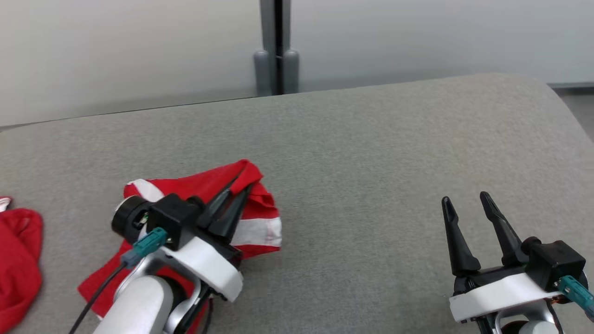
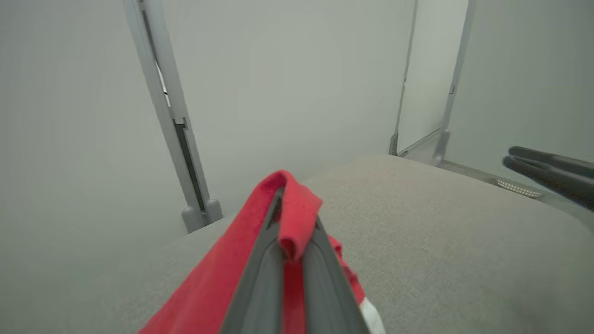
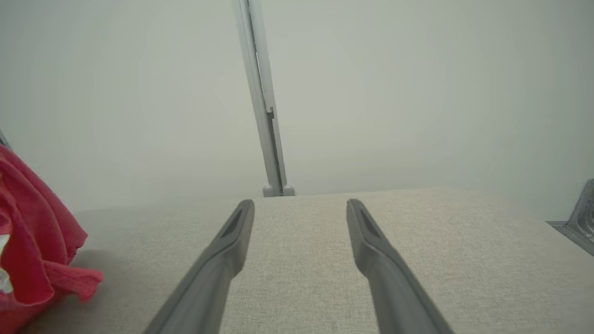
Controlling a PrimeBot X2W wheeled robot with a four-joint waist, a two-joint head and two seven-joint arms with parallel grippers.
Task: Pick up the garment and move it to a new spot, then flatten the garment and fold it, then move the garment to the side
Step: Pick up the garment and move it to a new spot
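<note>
Grey fabric covers the broad padded surface (image 1: 371, 139), which runs back to a pale wall (image 1: 139, 46) split by 1 upright grey post (image 1: 277, 46) at the far edge. At the near left of the head view, the garment (image 1: 260, 227), red with white stripes, lies crumpled in a heap on the surface.

The left gripper (image 1: 246, 178) reaches over that heap from the near side. Its 2 dark fingers are pressed together and pinch 1 red fold at the garment's far end. In the left wrist view the fold drapes over the fingertips (image 2: 277, 204) and is squeezed between them. The rest of the red cloth trails back along the fingers toward the wrist, with a white patch showing low beside them.

The right gripper (image 1: 465, 198) sits at the near right, well apart from the garment. Its 2 fingers are spread wide, pointing toward the wall, with nothing between them. The right wrist view shows bare grey fabric in the gap, and the garment bunched at that view's left edge. Whether this gripper touches the surface cannot be told.

A 2nd red cloth (image 1: 18, 260) lies at the left edge of the head view, apart from the garment and cut off by the frame.
</note>
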